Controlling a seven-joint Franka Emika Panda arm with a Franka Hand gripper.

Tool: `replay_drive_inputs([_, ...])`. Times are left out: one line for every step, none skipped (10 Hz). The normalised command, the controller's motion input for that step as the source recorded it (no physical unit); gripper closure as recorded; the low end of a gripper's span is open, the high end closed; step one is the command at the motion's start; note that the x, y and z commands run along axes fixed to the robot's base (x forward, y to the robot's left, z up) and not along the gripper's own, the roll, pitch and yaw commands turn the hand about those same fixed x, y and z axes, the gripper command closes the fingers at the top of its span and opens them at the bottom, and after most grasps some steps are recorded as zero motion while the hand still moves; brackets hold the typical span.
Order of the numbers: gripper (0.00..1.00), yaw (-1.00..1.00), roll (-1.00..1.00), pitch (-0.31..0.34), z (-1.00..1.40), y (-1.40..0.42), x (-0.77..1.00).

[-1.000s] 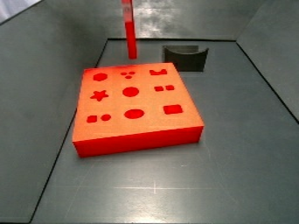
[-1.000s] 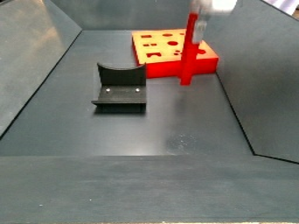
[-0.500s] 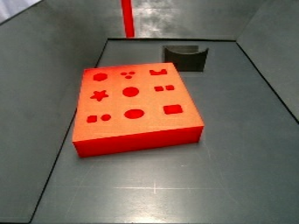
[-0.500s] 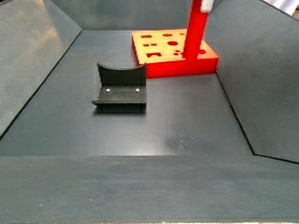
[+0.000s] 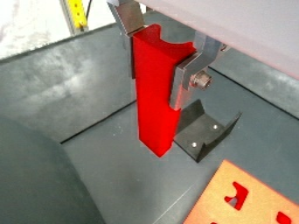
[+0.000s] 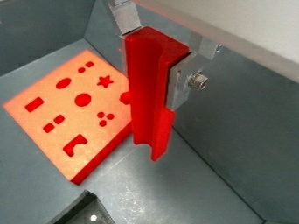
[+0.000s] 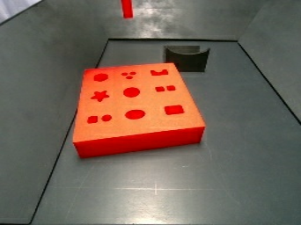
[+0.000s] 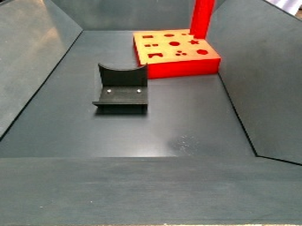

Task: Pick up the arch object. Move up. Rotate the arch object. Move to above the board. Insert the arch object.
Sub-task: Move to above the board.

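My gripper (image 5: 158, 61) is shut on the arch object (image 5: 156, 101), a long red block with a curved notch in its upper end. It hangs upright between the silver fingers (image 5: 187, 80) and shows a different side in each wrist view (image 6: 149, 105). It is high above the floor; in both side views only its lower end shows at the frame top (image 7: 127, 7) (image 8: 203, 16), and the gripper itself is out of frame. The board (image 7: 129, 97), a thick red-orange slab with shaped recesses, lies flat on the floor, also seen in a side view (image 8: 177, 48) and a wrist view (image 6: 70, 96).
The dark fixture (image 7: 188, 57) stands on the floor beyond the board, and shows in a side view (image 8: 120, 88) and below the held piece in a wrist view (image 5: 205, 131). Grey walls enclose the dark floor (image 8: 177, 132).
The gripper has risen with the arch object: its lower end moved up towards the top edge of both side views. Board and fixture have not moved.
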Motion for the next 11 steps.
replay_drive_inputs([1.0, 0.01, -0.09, 0.079, 1.0, -0.04, -0.02])
replay_drive_inputs([1.0, 0.0, -0.1, 0.075, 1.0, -0.04, -0.02])
replay_drive_inputs([1.0, 0.0, -0.1, 0.074, 1.0, -0.04, -0.02])
replay_drive_inputs([1.0, -0.01, -0.11, 0.074, 0.97, -0.03, -0.01])
replay_drive_inputs([1.0, -0.01, -0.11, 0.076, 0.78, -0.02, 0.0])
replay_drive_inputs([1.0, -0.01, -0.12, 0.073, 0.63, -0.01, 0.0])
replay_drive_inputs([1.0, -0.02, -0.12, 0.073, 0.43, 0.0, 0.0])
replay_drive_inputs([1.0, -0.02, -0.12, 0.074, 0.33, 0.01, 0.0])
replay_drive_inputs([1.0, 1.0, -0.04, 0.085, -0.16, -1.0, 0.31])
replay_drive_inputs([1.0, 1.0, -0.02, 0.085, -0.19, -1.0, 0.32])
replay_drive_inputs([1.0, 1.0, -0.02, 0.084, -0.18, -1.0, 0.33])
